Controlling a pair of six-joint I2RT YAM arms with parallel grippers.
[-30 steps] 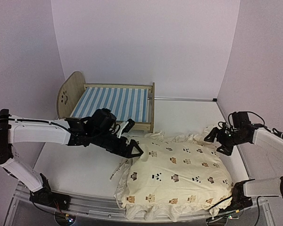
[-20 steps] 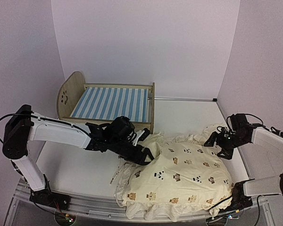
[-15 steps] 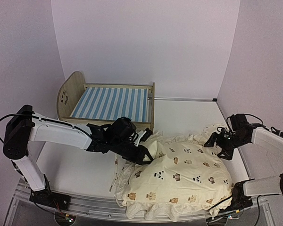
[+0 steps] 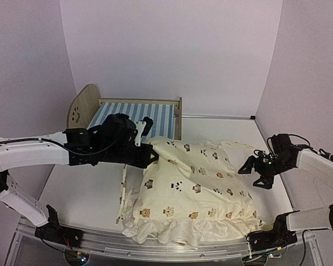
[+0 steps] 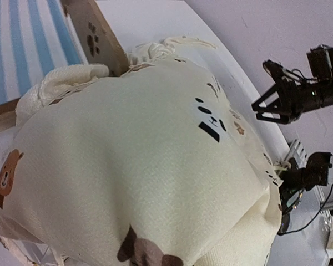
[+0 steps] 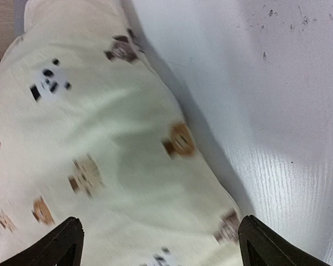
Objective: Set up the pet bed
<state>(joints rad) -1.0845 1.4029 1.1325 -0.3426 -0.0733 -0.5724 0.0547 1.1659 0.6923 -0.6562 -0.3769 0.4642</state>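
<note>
While the pet bed (image 4: 134, 119) stood at the far left of the table (image 4: 83, 194), headboard to the left and its striped base bare where it showed, the job looked barely begun. The cream cushion (image 4: 194, 183) printed with small animals lay mostly on the tabletop, near and to the right of the frame, with only its far-left corner lifted to the bed's near rail. The left gripper (image 4: 149, 155) was at that corner with its jaws shut, and from the way the cloth rose to it I judged it was pinching the cushion, though no view showed the fingers on the fabric. The right gripper (image 4: 257, 170) hung wide open just beside the cushion's right edge, holding nothing. What was left, as I read it, was to carry the whole cushion over the rail and spread it flat on the stripes. The overhead view gave the full layout and both arms. Only the left wrist view, filled with cloth, showed the bunched edge against the rail beside the footboard (image 5: 94, 34) with its paw-print cutouts. Only the right wrist view showed the open fingertips (image 6: 66, 241) straddling the cushion's edge, with bare table to the right.
</note>
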